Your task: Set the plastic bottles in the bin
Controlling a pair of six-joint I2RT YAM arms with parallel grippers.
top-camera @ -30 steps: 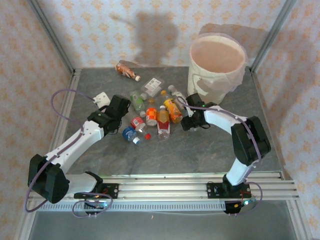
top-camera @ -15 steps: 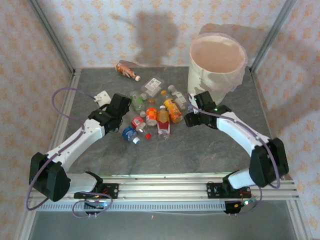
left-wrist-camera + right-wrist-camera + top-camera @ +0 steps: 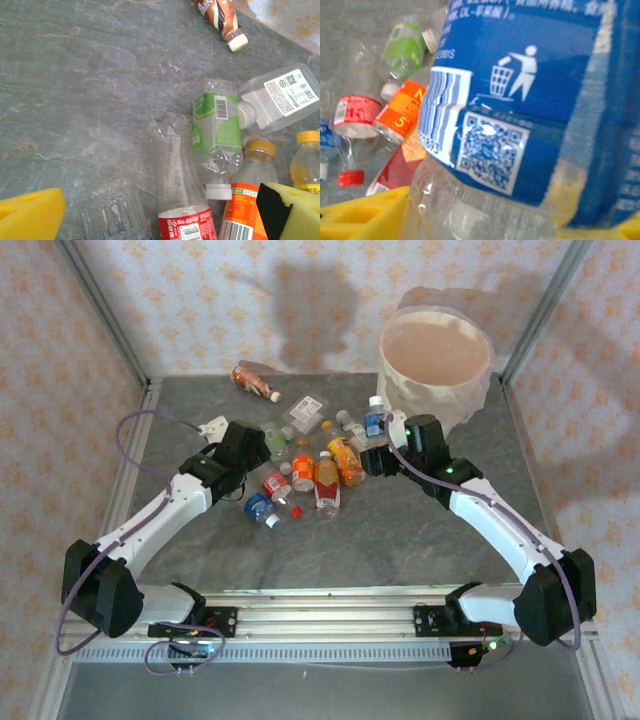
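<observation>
My right gripper [image 3: 383,443] is shut on a clear bottle with a blue label [image 3: 376,422], held upright with its white cap up, just left of the bin [image 3: 432,405]. Close up, this bottle [image 3: 520,100] sits between the yellow pads of that gripper [image 3: 495,222]. My left gripper [image 3: 256,452] hangs open over the left side of the bottle pile. Between the pads of that gripper [image 3: 162,220] lies a clear red-labelled bottle [image 3: 182,200]. Beside it lie a green-labelled bottle [image 3: 215,125] and an orange-labelled one [image 3: 247,200].
A brown bottle [image 3: 255,381] lies apart near the back wall. A flat clear bottle with a white label [image 3: 305,410], an orange juice bottle [image 3: 346,460], a red one [image 3: 327,492] and a small blue one [image 3: 258,507] lie in the pile. Metal posts stand at the back corners.
My right arm has lifted the blue-labelled bottle off the table and carried it back towards the bin. My left gripper has crept slightly back and stayed open.
</observation>
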